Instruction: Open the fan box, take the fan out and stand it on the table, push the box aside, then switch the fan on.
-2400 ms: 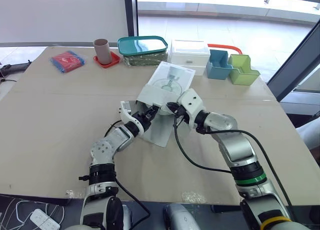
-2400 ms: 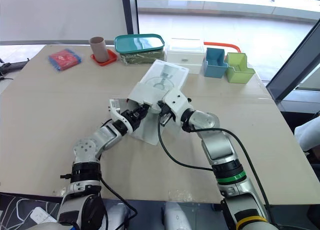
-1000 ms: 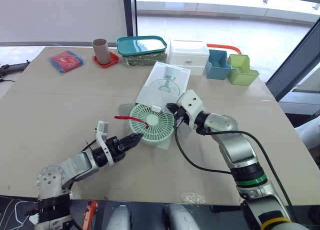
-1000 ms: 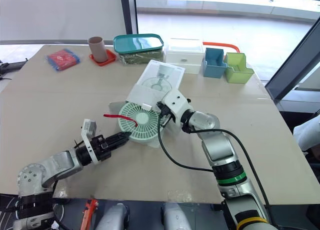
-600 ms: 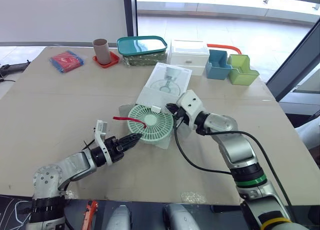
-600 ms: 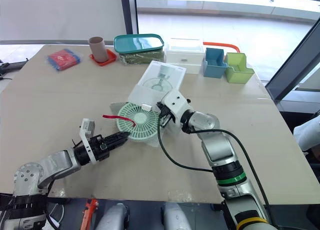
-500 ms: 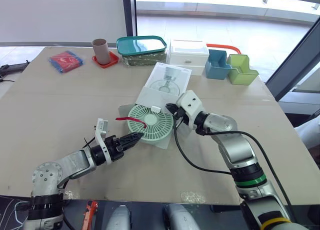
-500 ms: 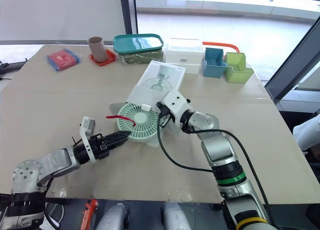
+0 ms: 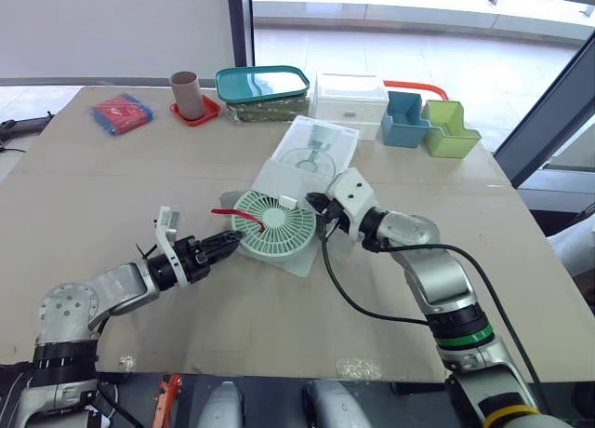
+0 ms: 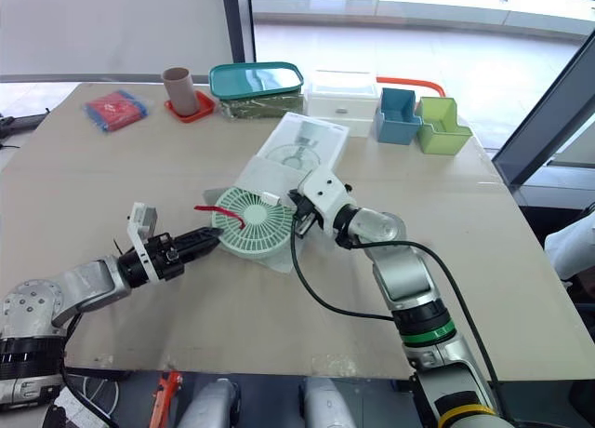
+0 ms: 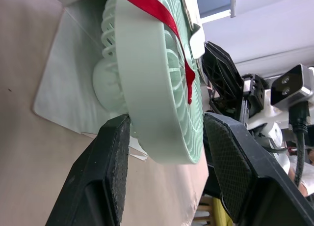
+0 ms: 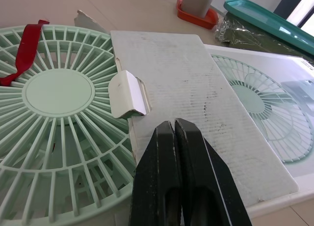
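Open tabletop (image 9: 112, 195) left of the fan (image 9: 275, 226) and toward the near edge; crowded along the far edge. One pale green fan, out of the one fan box (image 9: 311, 153), tilted on the box's opened flap (image 9: 279, 181) at mid-table. Reaching low across the table from the left with the left gripper (image 9: 227, 240), fingers part open at the fan's rim. Bent in from the right with the right gripper (image 9: 318, 205), fingers pressed together at the flap, just beside the fan.
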`<state>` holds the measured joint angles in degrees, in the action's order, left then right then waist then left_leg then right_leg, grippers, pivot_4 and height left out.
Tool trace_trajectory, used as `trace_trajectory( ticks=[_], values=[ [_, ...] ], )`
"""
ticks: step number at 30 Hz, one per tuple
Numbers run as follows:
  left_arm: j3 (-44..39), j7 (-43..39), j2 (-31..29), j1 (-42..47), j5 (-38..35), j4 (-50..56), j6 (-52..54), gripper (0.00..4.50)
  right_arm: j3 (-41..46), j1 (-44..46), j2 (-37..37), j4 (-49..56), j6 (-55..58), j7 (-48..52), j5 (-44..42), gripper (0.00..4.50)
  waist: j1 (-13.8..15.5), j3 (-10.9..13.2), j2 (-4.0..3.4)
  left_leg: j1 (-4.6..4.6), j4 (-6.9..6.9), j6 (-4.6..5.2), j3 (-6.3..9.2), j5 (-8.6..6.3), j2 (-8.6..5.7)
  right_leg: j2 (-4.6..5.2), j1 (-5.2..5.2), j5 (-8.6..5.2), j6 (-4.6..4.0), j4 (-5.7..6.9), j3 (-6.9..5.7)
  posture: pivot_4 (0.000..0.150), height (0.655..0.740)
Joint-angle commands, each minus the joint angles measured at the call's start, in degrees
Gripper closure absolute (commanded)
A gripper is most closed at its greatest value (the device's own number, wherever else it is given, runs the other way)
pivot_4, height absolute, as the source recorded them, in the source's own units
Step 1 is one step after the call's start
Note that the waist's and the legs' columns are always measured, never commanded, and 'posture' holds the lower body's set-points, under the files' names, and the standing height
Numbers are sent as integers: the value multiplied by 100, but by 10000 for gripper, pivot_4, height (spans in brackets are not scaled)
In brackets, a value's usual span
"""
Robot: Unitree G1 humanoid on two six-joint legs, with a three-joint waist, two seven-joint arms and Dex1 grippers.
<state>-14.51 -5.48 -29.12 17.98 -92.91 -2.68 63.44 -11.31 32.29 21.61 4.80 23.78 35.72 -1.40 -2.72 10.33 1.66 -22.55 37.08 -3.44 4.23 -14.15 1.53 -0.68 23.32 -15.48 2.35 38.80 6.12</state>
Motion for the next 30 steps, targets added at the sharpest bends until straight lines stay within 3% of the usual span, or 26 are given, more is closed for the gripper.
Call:
trace_trajectory(
  ticks=[1, 11, 30],
  values=[
    [-175, -9, 114, 194, 112, -158, -175, 19611, -119, -96, -5, -33, 61, 26, 48, 44522, 0, 0, 0, 0, 0, 0, 0, 0, 0, 0, 0, 0, 0, 0, -1, 1500, 7400],
    [-218, -354, 57, 245, 357, -344, 56, 19611, -94, -115, 10, 7, 88, 2, 54, 44522, -4, 0, 0, 1, -5, -1, 0, 1, 1, 0, 1, 0, -1, 0, 0, 1500, 7400],
    [4, -1607, 51, 1539, 1584, -1614, 703, 19611, -95, -102, 14, -23, 43, -8, 124, 44522, -4, 0, 0, 0, -10, -14, 15, 8, -3, 1, -1, 1, -2, 0, -16, 1500, 7400]
  ],
)
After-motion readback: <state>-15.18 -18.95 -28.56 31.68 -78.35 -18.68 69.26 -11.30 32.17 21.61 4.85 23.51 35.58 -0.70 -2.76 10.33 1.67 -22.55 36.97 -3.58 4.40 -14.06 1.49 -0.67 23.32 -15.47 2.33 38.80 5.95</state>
